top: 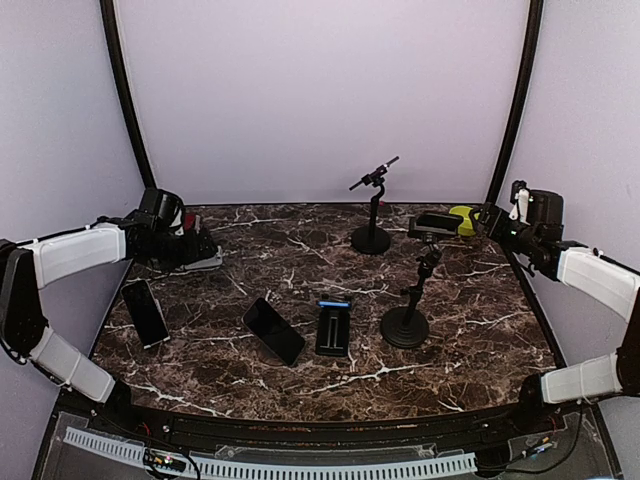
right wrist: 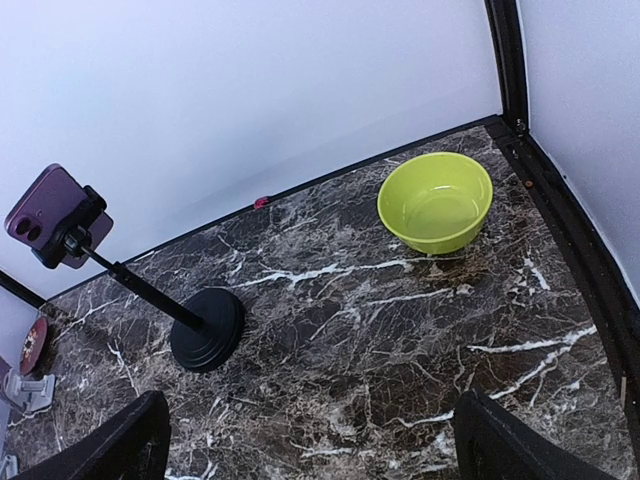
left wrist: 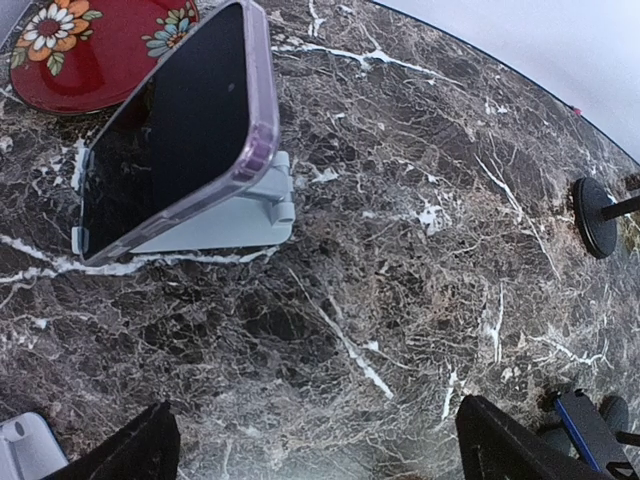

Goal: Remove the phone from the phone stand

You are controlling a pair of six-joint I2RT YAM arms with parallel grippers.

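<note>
A phone [left wrist: 170, 130] in a clear purple case leans on a small white phone stand [left wrist: 265, 205] at the table's back left. My left gripper [left wrist: 315, 450] hovers open just in front of it, with nothing between its fingers [left wrist: 130, 450]. In the top view that white stand [top: 205, 262] peeks out under the left gripper [top: 190, 245]. A second, purple phone [right wrist: 55, 212] is clamped on a black pole stand [right wrist: 207, 328], also seen from above [top: 437, 223]. My right gripper [right wrist: 310, 450] is open and empty at the back right [top: 487, 220], well apart from it.
Two dark phones [top: 145, 312] [top: 273, 330] and a black holder with a blue end [top: 333, 330] lie flat mid-table. The purple phone's black pole stand [top: 372, 215] stands at the back. A green bowl [right wrist: 437, 200] sits in the back right corner, and a red floral plate [left wrist: 90, 50] behind the white stand.
</note>
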